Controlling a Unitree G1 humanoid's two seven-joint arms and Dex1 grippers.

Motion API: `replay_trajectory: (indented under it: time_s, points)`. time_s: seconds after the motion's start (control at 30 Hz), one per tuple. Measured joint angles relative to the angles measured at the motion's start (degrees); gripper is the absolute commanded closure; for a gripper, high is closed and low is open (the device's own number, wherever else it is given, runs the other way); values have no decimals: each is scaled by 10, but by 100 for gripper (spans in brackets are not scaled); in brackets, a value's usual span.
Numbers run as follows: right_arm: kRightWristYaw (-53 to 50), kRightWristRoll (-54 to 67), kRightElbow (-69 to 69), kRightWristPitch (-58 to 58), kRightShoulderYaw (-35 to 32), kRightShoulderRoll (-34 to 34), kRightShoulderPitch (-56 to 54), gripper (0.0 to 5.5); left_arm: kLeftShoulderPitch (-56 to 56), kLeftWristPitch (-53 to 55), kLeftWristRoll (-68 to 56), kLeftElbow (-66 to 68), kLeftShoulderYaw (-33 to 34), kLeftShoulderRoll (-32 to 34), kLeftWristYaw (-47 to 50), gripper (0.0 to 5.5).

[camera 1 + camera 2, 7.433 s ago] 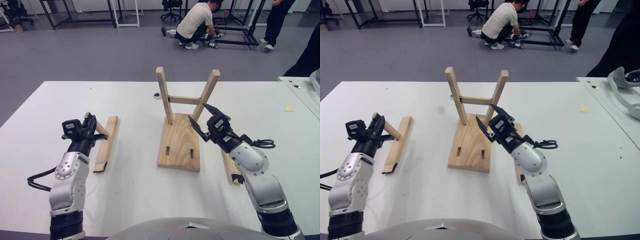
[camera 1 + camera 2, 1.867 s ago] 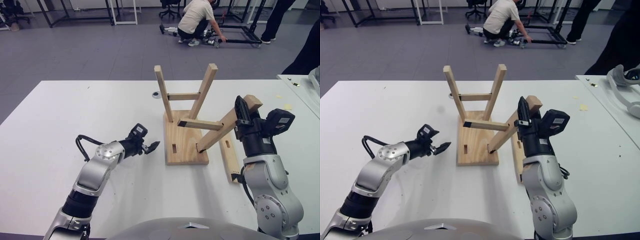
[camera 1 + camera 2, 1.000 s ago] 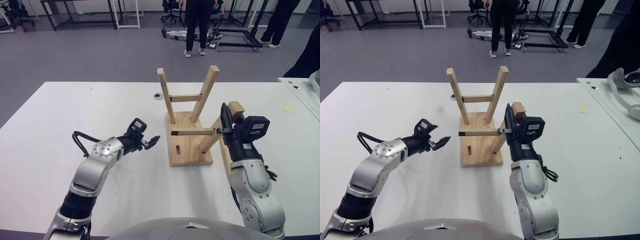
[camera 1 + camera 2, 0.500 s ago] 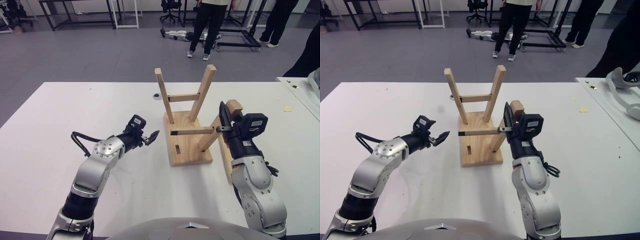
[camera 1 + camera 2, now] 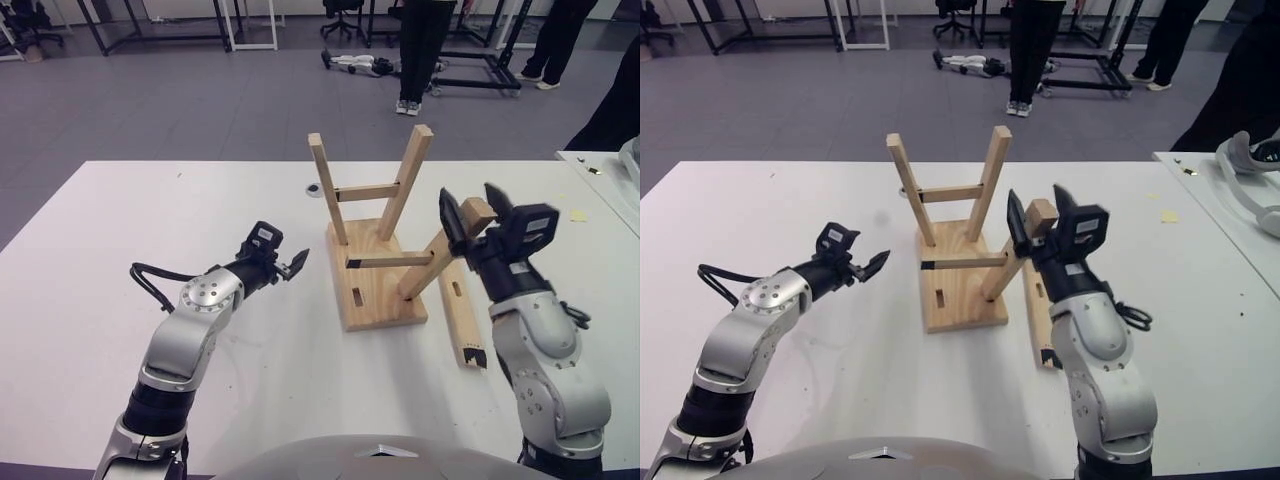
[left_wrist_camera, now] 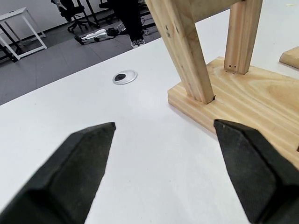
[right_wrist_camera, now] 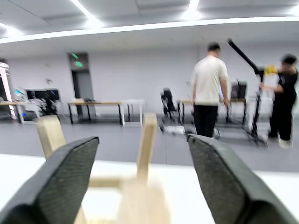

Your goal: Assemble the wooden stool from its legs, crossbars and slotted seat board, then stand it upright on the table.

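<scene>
Seat board [image 5: 385, 300] flat on table [image 5: 90, 250], one leg pair [image 5: 367, 193] upright in it. Third leg, with crossbar, leans in near right slot, prob. unseated; rt gripper [image 5: 471, 207] straddles its top, fingers apart. Lt gripper [image 5: 293, 265] spread near board, prob. ready to brace.

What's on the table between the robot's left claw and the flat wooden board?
Nothing: only bare white table lies between the left gripper and the seat board. The left eye view shows that gap plainly.
</scene>
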Motion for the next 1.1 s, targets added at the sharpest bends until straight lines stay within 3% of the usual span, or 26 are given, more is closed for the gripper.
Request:
replay_trajectory:
  time_s: [0.07,0.17,0.27,0.37,0.47,0.77,1.1]
  points:
    - [-1,70,1,41,-47,-22,-76,94,7,-5,1,0,5,-1,7,162]
    - [-39,189,45,72,-159,-61,-220,94,4,-28,2,9,23,-4,13,162]
    - [-66,197,113,105,-215,-83,-192,94,-17,-77,-1,31,52,-14,24,162]
    - [-56,153,147,115,-188,-91,-95,94,-41,-118,-20,59,80,-37,29,162]
    - [-25,108,208,118,-105,-62,24,94,-63,-154,-57,77,135,-70,45,162]
    - [22,42,269,136,3,-50,108,94,-65,-163,-66,91,128,-74,45,162]
    - [6,6,243,193,21,-40,124,284,-66,-156,-65,73,113,-60,48,162]
